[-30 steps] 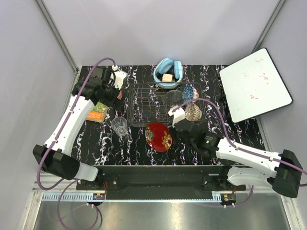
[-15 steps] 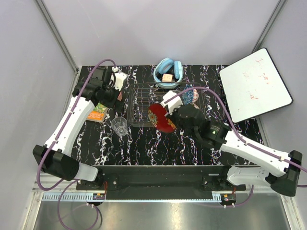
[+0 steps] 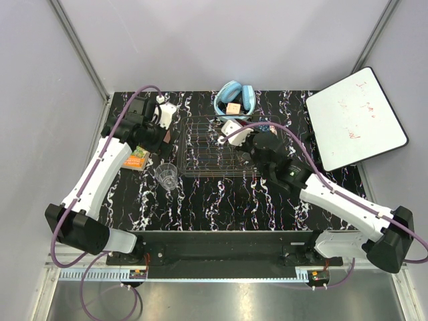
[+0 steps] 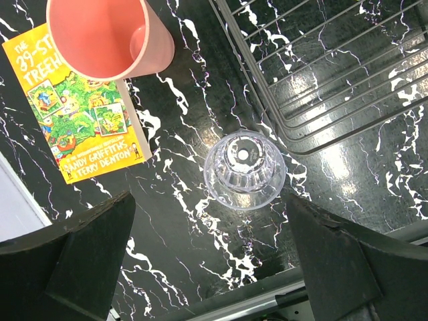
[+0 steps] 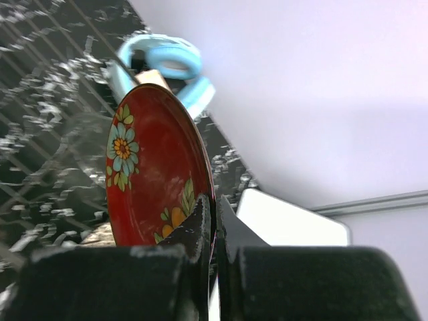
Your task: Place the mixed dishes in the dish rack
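Pinching the red floral plate (image 5: pixel 150 180) by its rim, the right gripper (image 5: pixel 214 221) had its fingers nearly closed on it, holding it upright on edge over the dish rack (image 3: pixel 207 150). The left gripper (image 4: pixel 208 207) hung wide open and empty over the clear glass tumbler (image 4: pixel 245 169), just off the rack's near-left corner. The pink plastic cup (image 4: pixel 107 33) stood left of the rack.

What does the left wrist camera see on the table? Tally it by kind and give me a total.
Drinking vessels: 2, pink cup and clear glass tumbler
Booklets: 1, orange-green booklet
Racks: 1, dish rack
Total: 4
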